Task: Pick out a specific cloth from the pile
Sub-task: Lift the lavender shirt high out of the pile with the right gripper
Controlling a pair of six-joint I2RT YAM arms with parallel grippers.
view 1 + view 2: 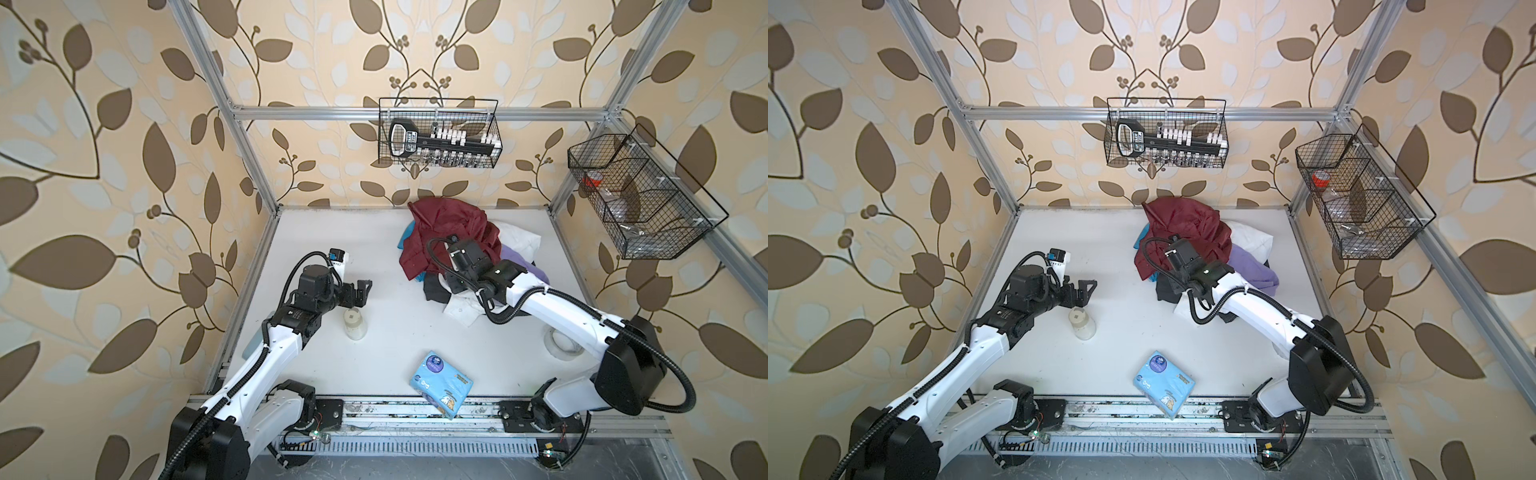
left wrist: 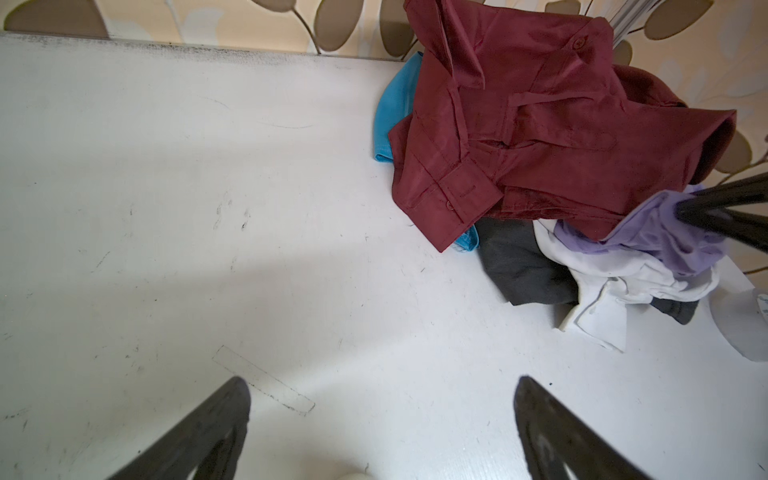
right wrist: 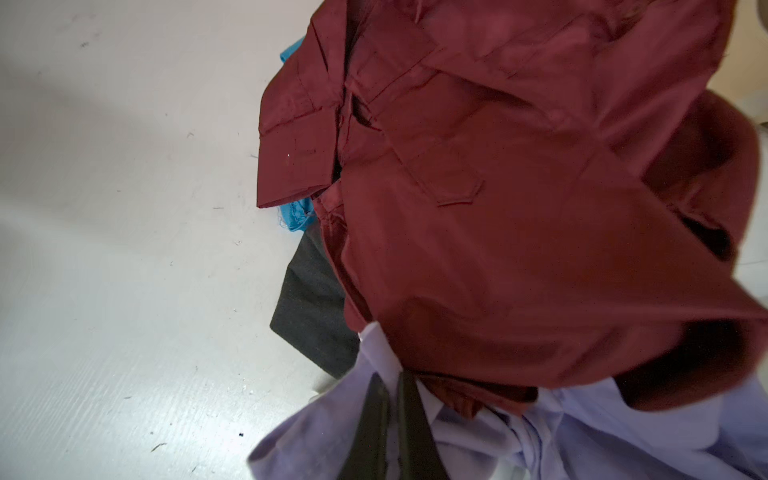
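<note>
You had the right gripper (image 3: 391, 380) pinched shut on the cloth (image 1: 1252, 269) at the pile's (image 1: 1200, 249) right flank, its fabric running from under the red garment (image 3: 519, 208) toward the table's (image 1: 1108, 357) right edge; the left gripper (image 2: 380, 382) stood open, farther off.

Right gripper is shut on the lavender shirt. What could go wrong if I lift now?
1. The dark red garment drapes over the cloth right at the right gripper; lifting may drag it along.
2. The white shirt lies bunched under the cloth and may follow too.
3. The pinch looks to hold only a thin fold, which might slip.
</note>
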